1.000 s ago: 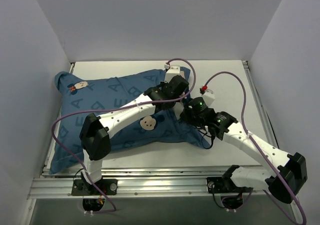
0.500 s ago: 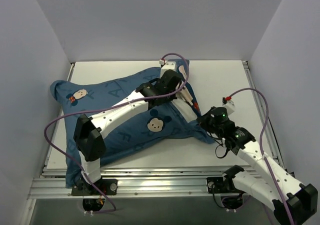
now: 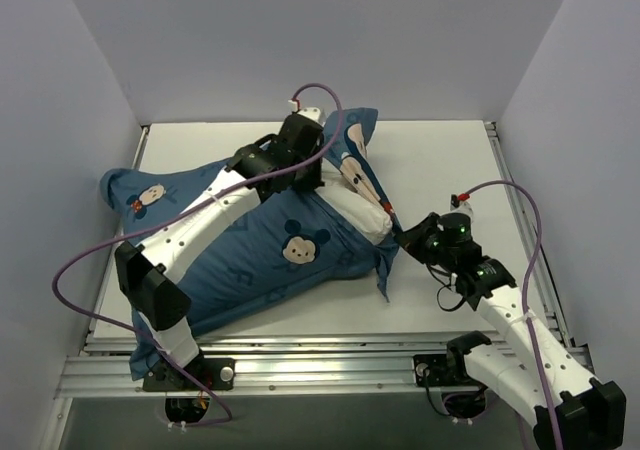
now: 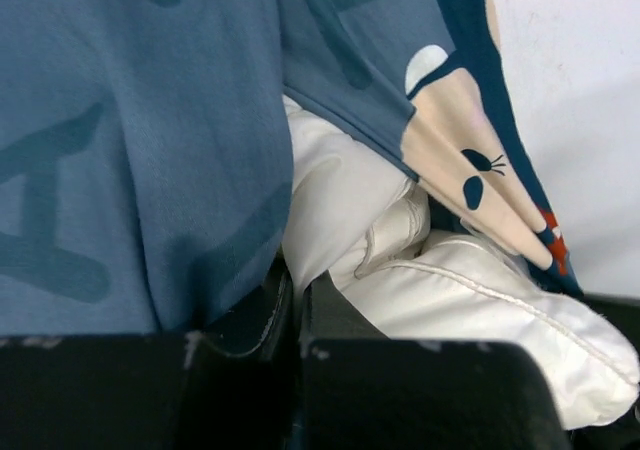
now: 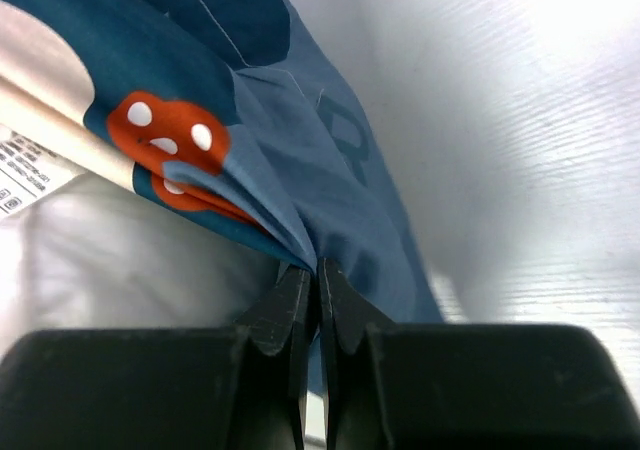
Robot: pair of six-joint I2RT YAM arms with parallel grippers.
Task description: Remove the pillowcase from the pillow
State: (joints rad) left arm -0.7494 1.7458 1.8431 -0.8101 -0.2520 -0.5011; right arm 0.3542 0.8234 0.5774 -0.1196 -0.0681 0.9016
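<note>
The dark-blue pillowcase (image 3: 240, 260) with mouse faces lies across the left and middle of the table. The white pillow (image 3: 362, 213) bulges out of its open right end. My left gripper (image 3: 318, 178) is over that opening, shut on a pinch of white pillow fabric (image 4: 330, 200), with the blue case (image 4: 130, 150) bunched beside it. My right gripper (image 3: 404, 238) is at the case's right edge, shut on a fold of blue pillowcase (image 5: 340, 170). The pillow (image 5: 100, 260) and its care label (image 5: 25, 175) show to the left of that fold.
White enclosure walls stand at the left, back and right. The white table (image 3: 440, 160) shows at the back right. An aluminium rail (image 3: 320, 370) runs along the near edge. Purple cables (image 3: 525, 230) loop over both arms.
My left gripper has moved back and left with the pillow. My right gripper has drawn the case edge right and toward the near edge. More white pillow shows at the opening.
</note>
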